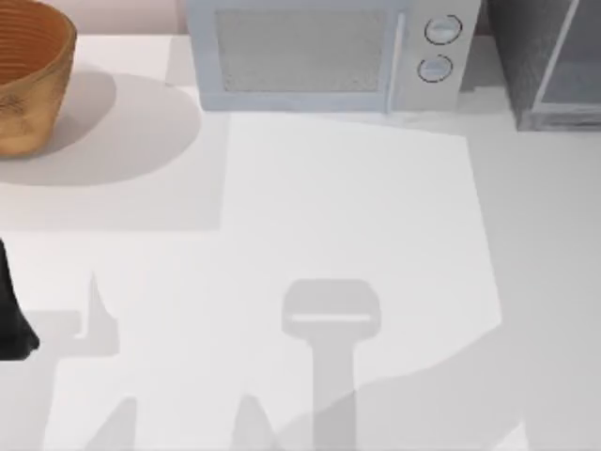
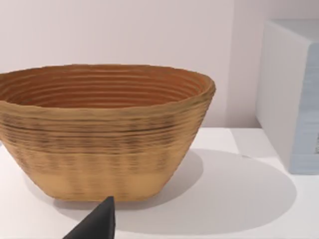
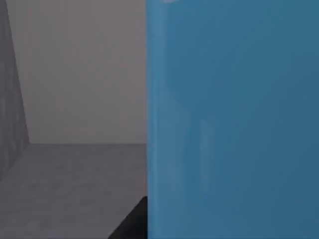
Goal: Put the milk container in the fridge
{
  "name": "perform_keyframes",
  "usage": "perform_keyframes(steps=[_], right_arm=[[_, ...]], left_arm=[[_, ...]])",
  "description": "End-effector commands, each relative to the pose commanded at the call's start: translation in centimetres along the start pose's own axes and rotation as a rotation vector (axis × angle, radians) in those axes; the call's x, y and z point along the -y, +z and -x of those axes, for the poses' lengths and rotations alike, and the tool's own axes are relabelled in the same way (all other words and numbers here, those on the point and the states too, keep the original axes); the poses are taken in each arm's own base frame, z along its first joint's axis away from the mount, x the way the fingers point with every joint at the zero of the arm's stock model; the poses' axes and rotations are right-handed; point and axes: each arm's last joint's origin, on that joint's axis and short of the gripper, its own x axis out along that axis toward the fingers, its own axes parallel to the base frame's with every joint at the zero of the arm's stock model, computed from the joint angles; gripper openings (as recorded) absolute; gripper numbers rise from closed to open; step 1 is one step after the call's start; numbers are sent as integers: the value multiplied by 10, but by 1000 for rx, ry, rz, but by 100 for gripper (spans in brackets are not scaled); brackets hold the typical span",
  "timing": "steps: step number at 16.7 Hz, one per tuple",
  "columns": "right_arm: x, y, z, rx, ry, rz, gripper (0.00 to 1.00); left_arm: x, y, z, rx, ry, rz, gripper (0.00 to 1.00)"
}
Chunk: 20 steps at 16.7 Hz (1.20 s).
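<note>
Along the back of the white bench (image 1: pixel 376 235), top view, stand three things: a woven basket (image 1: pixel 28 75) at the far left corner, a light blue-grey microwave (image 1: pixel 329 52) w/ two round dials near the middle, and the fridge (image 1: pixel 549 66) at the far right corner, dark grey w/ a pale-framed translucent door, only partly in shot. Left arm sits at the bench's left edge, a dark bit of it at (image 1: pixel 11 319); its wrist view faces the basket (image 2: pixel 99 129) from close by, microwave's side (image 2: pixel 294 94) beyond, and one dark fingertip of the left tool (image 2: pixel 97 224) pokes in at the edge. Can't tell if that tool is open or closed. Right wrist view: the milk container (image 3: pixel 232 119) sits v. close to the lens, a big flat blue face, w/ grey wall and grey floor surfaces (image 3: pixel 70 184) beside it that look like the fridge interior. A dark finger of the right tool (image 3: pixel 133 224) shows right against the carton's lower edge; whether the tool grips it or stands open, can't tell.
</note>
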Motion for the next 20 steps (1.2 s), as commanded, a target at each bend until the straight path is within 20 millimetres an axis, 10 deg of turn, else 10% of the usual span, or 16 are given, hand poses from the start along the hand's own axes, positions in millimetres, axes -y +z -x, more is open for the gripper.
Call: perform_keyframes(steps=[20], right_arm=[[-3, 19, -84, 6, 5, 2, 0]], left_arm=[[0, 0, 0, 0, 0, 0, 100]])
